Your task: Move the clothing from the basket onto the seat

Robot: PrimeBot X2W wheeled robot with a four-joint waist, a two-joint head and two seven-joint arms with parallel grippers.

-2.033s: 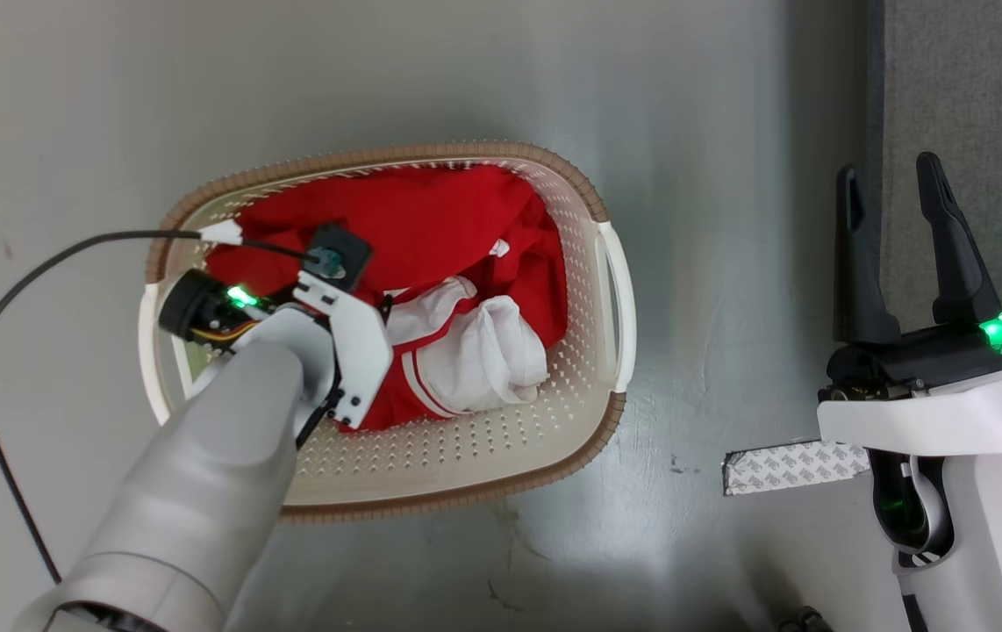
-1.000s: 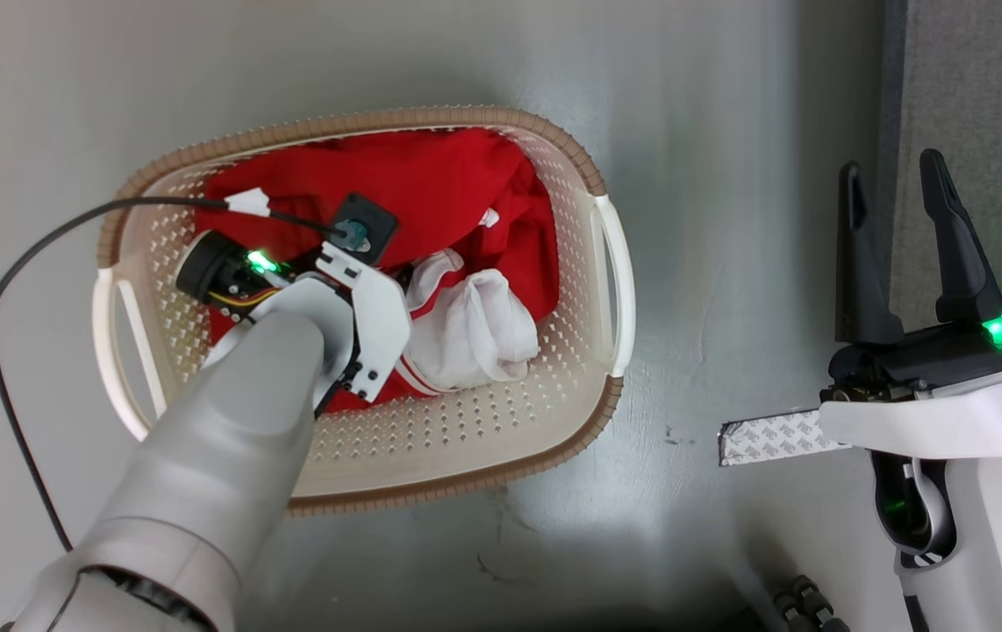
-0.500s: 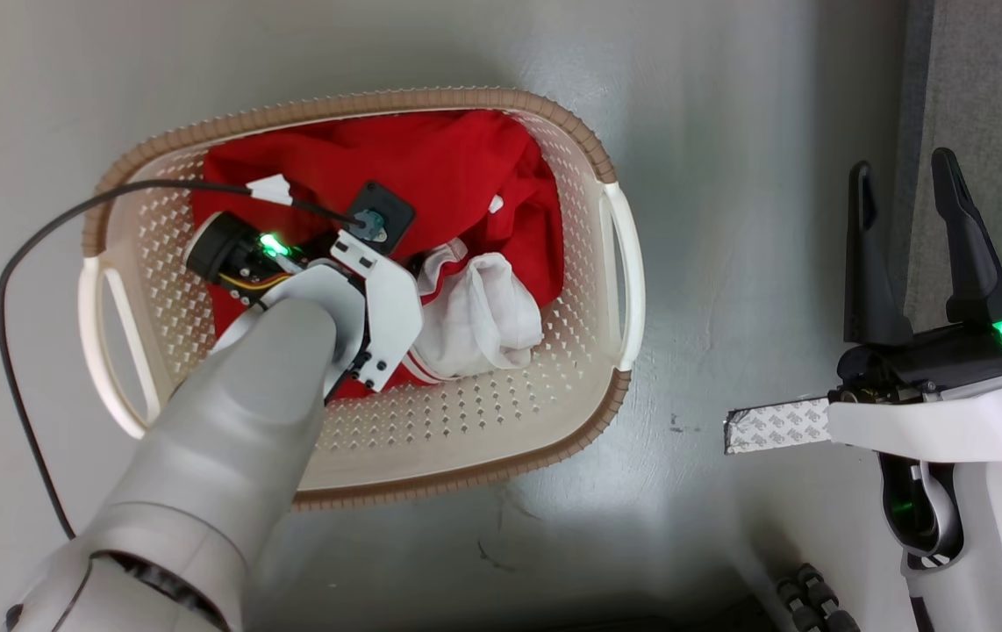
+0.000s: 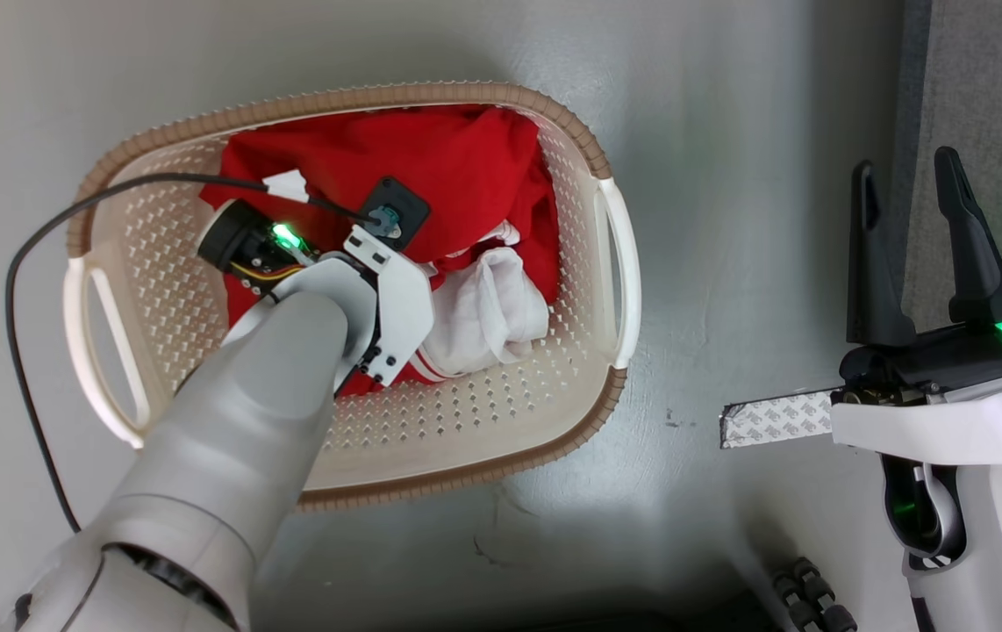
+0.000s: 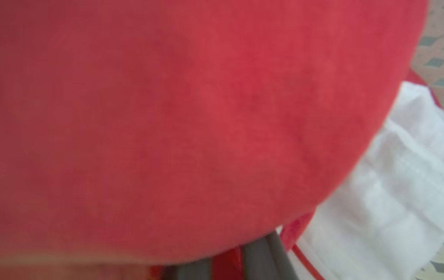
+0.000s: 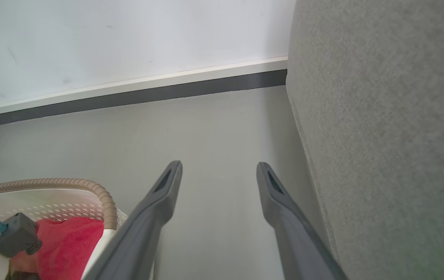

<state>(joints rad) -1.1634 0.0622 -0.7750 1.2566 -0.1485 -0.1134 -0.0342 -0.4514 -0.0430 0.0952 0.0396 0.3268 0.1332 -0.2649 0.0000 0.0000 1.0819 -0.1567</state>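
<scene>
Clothing (image 4: 448, 167) lay heaped in the basket (image 4: 483, 421), the left gripper (image 5: 228, 267) sunk into it, its grip hidden under red folds. At three o'clock the right gripper (image 4: 901, 161) hung parted and empty, beside the seat (image 4: 992, 88).

Floor (image 4: 712, 175): grey, glossy, scuffed; beneath right gripper (image 4: 902, 161)
Tape (image 4: 773, 420): patterned silver strip lying flat; just left of that gripper's wrist
Wall (image 6: 128, 39): white, dark skirting (image 6: 167, 93) at foot; well ahead of gripper
</scene>
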